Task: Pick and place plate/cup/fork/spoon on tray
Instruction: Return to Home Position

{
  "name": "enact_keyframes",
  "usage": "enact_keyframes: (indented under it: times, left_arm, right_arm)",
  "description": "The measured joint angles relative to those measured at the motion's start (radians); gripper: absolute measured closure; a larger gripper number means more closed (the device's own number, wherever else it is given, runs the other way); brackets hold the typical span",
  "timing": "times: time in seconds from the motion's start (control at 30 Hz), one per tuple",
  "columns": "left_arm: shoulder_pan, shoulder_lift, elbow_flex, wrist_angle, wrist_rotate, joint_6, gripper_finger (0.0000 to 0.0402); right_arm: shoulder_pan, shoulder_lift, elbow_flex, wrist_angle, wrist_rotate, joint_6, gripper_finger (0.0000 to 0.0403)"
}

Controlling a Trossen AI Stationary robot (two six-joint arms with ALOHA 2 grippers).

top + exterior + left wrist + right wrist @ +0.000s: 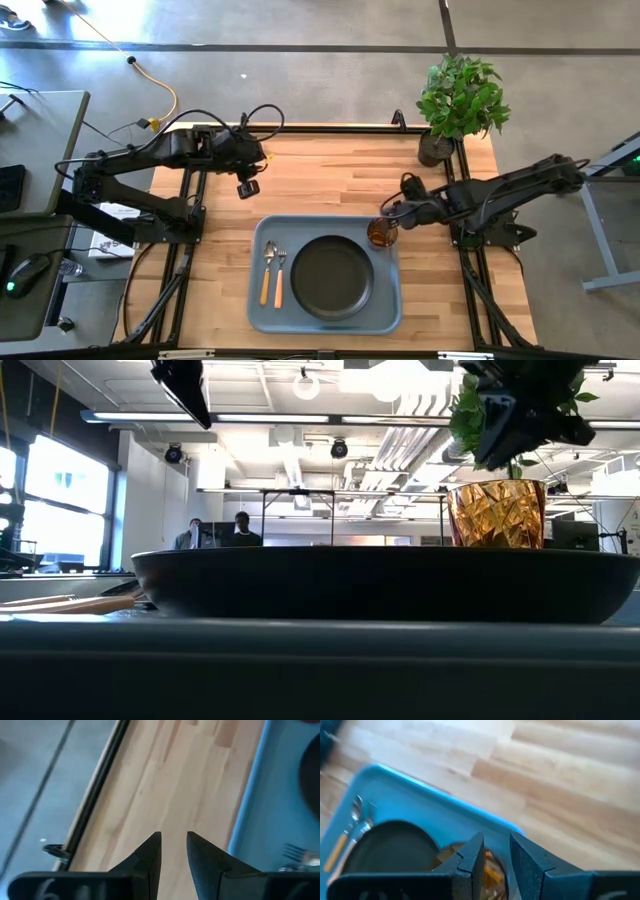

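The light blue tray (262, 312) lies at the table's near middle. The black plate (332, 277) rests on it. The spoon (267, 272) and the fork (280, 275) lie side by side on the tray, left of the plate. The amber cup (381, 234) stands upright at the tray's far right corner, its foot hidden behind the plate in the low view. My right gripper (496, 840) hovers just above and behind the cup (492, 870), open by a narrow gap with nothing between its fingers. My left gripper (174, 837) hangs over bare wood beyond the tray's far left corner, open by a narrow gap and empty.
A potted plant (455, 100) stands at the table's far right corner, behind my right arm. Bare wood lies between the tray and the far edge. The black frame rails (185, 260) run along both sides. In the low view, people sit far back in the room.
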Motion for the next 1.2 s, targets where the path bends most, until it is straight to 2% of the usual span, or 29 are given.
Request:
enact_keyframes:
  times: [0.13,0.27,0.4,0.5,0.63,0.83,1.0,1.2]
  left_arm:
    - [-0.011,-0.038,-0.017,0.013,0.018,-0.069,0.0319]
    - [-0.044,-0.121,-0.097,0.107,0.023,-0.134,0.0319]
    - [-0.091,-0.237,-0.212,0.254,0.025,-0.188,0.0319]
    - [-0.124,-0.324,-0.297,0.344,0.025,-0.225,0.0319]
    - [-0.165,-0.445,-0.421,0.465,0.024,-0.245,0.0319]
    - [-0.215,-0.634,-0.633,0.665,0.025,-0.229,0.0319]
    - [-0.227,-0.794,-0.777,0.718,0.025,-0.237,0.0319]
    - [-0.231,-0.987,-0.915,0.730,0.029,-0.245,0.0319]
  right_arm:
    - [0.000,-0.054,0.000,0.020,0.083,-0.040,0.0318]
    - [0.000,-0.111,0.000,0.122,0.195,-0.159,0.0318]
    - [0.000,-0.160,0.000,0.296,0.333,-0.388,0.0318]
    - [0.000,-0.185,0.000,0.436,0.395,-0.583,0.0318]
    - [-0.008,-0.203,0.000,0.599,0.403,-0.787,0.0318]
    - [-0.031,-0.207,0.000,0.832,0.320,-0.941,0.0318]
    - [-0.053,-0.207,0.000,0.936,0.288,-0.963,0.0318]
    - [-0.087,-0.207,0.000,0.948,0.284,-0.879,0.0318]
